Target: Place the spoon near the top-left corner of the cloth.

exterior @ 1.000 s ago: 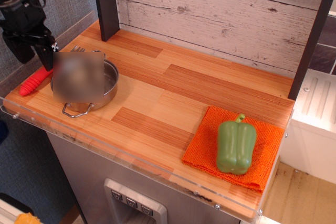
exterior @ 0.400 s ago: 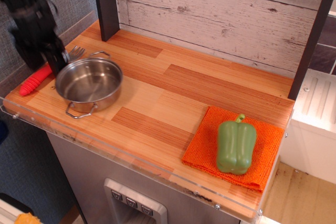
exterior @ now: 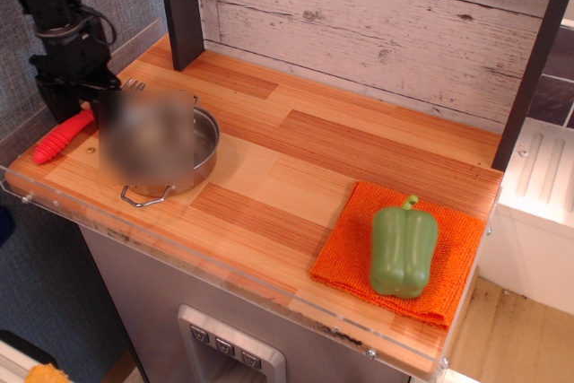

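Black claw (exterior: 79, 100) hangs at the far left of the wooden counter (exterior: 296, 159), directly over the spoon (exterior: 65, 135); whether its fingers are open or closed cannot be told. The spoon lies on the counter just beneath the claw, its red handle reaching out below and left of it toward the counter's edge, its silver prongs showing just right of the claw. Just to the claw's right sits a steel pot (exterior: 170, 172), partly blurred, right beside the prongs. Well apart from the claw, at the counter's right end, lies the orange cloth (exterior: 350, 248) with a green pepper (exterior: 404, 248) resting on it.
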Controlling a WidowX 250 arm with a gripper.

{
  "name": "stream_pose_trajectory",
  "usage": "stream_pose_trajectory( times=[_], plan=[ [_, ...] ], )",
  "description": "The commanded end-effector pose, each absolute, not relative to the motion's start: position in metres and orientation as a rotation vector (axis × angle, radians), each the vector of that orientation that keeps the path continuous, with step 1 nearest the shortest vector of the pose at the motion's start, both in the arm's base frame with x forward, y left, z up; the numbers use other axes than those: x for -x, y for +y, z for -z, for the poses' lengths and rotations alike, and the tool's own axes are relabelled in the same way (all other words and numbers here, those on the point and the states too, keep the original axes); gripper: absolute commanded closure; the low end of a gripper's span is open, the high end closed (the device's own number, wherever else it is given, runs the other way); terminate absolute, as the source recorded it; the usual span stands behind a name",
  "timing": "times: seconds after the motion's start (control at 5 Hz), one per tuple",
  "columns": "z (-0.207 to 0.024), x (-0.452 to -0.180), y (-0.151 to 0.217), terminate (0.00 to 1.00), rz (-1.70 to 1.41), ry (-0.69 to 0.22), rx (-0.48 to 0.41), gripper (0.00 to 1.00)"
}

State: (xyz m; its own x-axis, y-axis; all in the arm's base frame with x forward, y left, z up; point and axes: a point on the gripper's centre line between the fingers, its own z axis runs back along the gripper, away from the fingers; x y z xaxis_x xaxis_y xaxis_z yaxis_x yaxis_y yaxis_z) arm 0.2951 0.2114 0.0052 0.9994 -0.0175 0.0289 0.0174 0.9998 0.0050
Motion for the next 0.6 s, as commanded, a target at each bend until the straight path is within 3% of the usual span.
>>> stream_pose_trajectory(
  times=[0.0,0.2,0.4],
  plan=[
    [-0.001,-0.287,0.215,0.0,-0.035,-0.009,-0.023,1.0],
    [-0.023,-0.282,0.214,0.0,-0.09,-0.016,-0.045,1.0],
    [-0.072,-0.268,0.2,0.0,-0.227,-0.1,-0.092,1.0]
  ],
)
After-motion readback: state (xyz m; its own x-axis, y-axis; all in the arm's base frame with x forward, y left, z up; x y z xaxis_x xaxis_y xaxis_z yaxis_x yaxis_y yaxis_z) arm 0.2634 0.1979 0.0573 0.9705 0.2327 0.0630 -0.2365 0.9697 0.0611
